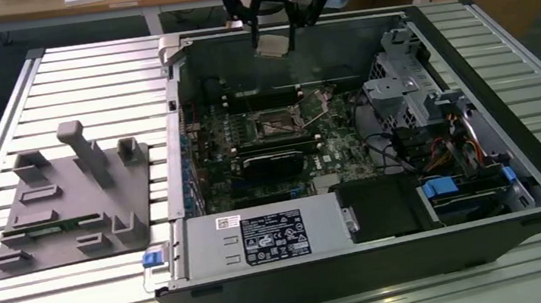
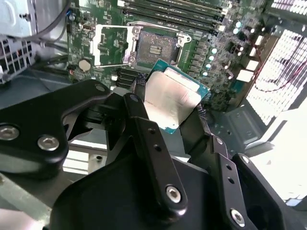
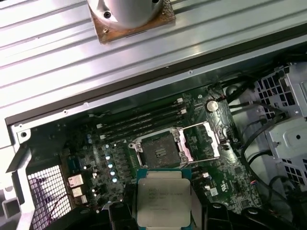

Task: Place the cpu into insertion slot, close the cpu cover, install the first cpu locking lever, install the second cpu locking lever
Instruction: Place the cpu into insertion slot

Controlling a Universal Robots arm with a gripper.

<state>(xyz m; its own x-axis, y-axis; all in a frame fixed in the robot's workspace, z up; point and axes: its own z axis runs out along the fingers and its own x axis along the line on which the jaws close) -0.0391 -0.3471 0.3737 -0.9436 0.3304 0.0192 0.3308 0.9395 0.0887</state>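
The cpu [image 2: 175,93], a flat square chip with a dull silver lid and a thin green edge, is pinched at two opposite sides by the black jaws of the gripper [image 2: 169,103]. It hangs in the air, well above the insertion slot [image 2: 152,50], whose dark centre lies bare. The cpu cover [image 2: 97,45] lies flipped open just beside the slot on the motherboard [image 3: 225,167], inside the open computer case [image 1: 367,278].

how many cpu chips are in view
1. The cpu is gripped in the end effector, above the motherboard in the open case. The insertion slot is empty, with the cpu cover swung open beside it. None appears hidden.
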